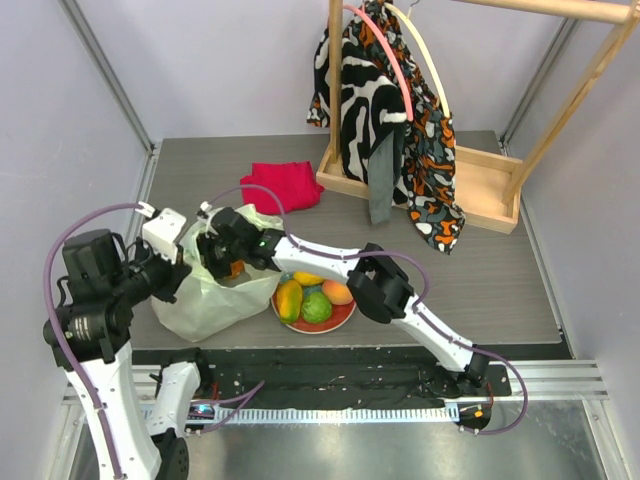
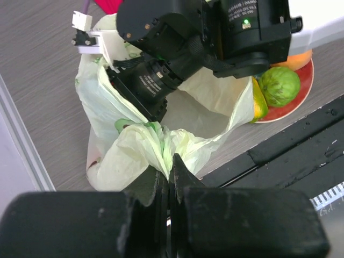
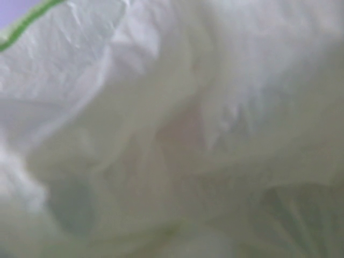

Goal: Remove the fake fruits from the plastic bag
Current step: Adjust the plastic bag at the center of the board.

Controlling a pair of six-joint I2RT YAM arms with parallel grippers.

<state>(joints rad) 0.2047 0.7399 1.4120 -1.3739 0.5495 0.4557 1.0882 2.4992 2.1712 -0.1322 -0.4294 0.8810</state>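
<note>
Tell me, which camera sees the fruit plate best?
The top camera: nearly the whole plate shows, fruits on it, beside the bag. The left wrist camera catches only one edge. The right wrist camera sees just the blurry bag.

The left arm (image 1: 100, 300) bends inward, the left gripper (image 2: 170, 167) pinched tight on a fold of the bag (image 2: 129, 156). The right arm (image 1: 330, 262) reaches left with its wrist (image 1: 245, 245) sunk in the bag's mouth. Its fingers are hidden.

Crumpled translucent bag (image 1: 203, 303); glossy fruits (image 1: 316, 307) beside
</note>
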